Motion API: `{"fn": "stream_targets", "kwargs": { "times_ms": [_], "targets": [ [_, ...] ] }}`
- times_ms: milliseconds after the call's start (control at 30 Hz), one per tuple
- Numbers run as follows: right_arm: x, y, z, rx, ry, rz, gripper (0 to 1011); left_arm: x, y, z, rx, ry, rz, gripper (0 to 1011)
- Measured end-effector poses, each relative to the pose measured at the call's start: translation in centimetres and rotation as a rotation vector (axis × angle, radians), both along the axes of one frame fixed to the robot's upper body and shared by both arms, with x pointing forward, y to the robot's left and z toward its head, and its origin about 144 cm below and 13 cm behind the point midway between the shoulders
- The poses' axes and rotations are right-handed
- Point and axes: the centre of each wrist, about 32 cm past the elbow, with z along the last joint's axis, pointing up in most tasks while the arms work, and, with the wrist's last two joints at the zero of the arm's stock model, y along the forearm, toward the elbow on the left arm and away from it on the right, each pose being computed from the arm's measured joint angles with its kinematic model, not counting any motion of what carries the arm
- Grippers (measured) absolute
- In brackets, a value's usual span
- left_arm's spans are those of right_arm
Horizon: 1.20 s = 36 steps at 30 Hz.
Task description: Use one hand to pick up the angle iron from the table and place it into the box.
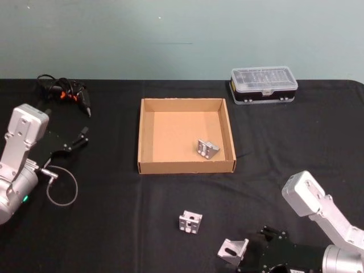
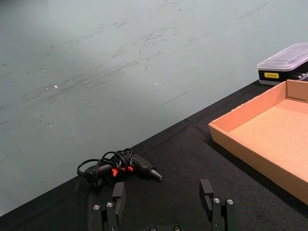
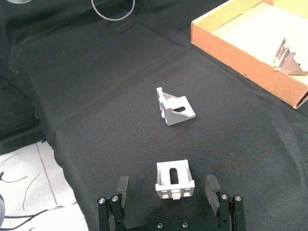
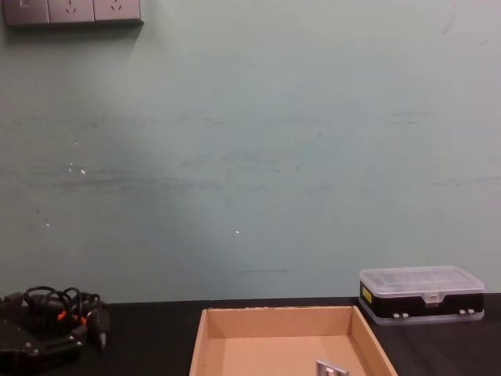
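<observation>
The box (image 1: 186, 166) sits open-topped in the middle of the bench (image 1: 114, 227). It holds one angle iron (image 1: 207, 149), lying on the cardboard floor close to the box's right wall and nearer the front wall than the back.

Just beyond the box's right rear corner stands a black case (image 1: 263, 85) with its clear lid down. I cannot tell what is inside it.

Two more pieces lie on the bench in front of the box. A second angle iron (image 1: 190, 222) lies well apart from the front wall, roughly opposite its middle. A third angle iron (image 1: 232, 250) lies farther from the box and off to the right.

The right claw (image 3: 167, 190) is low at that third piece, with its fingers spread wide, one on each side. Neither finger appears to touch it.

The left claw (image 2: 162, 192) hangs to the left of the box, fingers apart and gripping nothing. A black tool with orange marks and a tangled cord (image 1: 65, 91) lies out past the box's left rear corner.
</observation>
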Motion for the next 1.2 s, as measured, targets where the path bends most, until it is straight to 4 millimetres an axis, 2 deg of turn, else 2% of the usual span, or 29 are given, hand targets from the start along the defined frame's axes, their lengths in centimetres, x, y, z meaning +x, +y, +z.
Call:
{"fn": "stream_targets", "kwargs": {
  "times_ms": [800,967,1067,1100,1133,1200],
  "targets": [
    [0.9,0.2,-0.9,-0.003,-0.018,0.010,995,0.0,0.0,0.0,0.000,0.000,0.000,1011],
    [1.0,0.3,-0.9,0.002,-0.021,0.011,908,0.0,0.0,0.0,0.000,0.000,0.000,1012],
    [1.1,0.3,-1.0,0.005,-0.021,0.013,812,0.0,0.0,0.0,0.000,0.000,0.000,1011],
    [1.1,0.3,-1.0,0.006,-0.021,0.013,812,0.0,0.0,0.0,0.000,0.000,0.000,1011],
    [1.1,0.3,-1.0,0.006,-0.022,0.013,751,0.0,0.0,0.0,0.000,0.000,0.000,1011],
    [1.1,0.4,-1.0,0.007,-0.023,0.013,693,0.0,0.0,0.0,0.000,0.000,0.000,1011]
  ]
}}
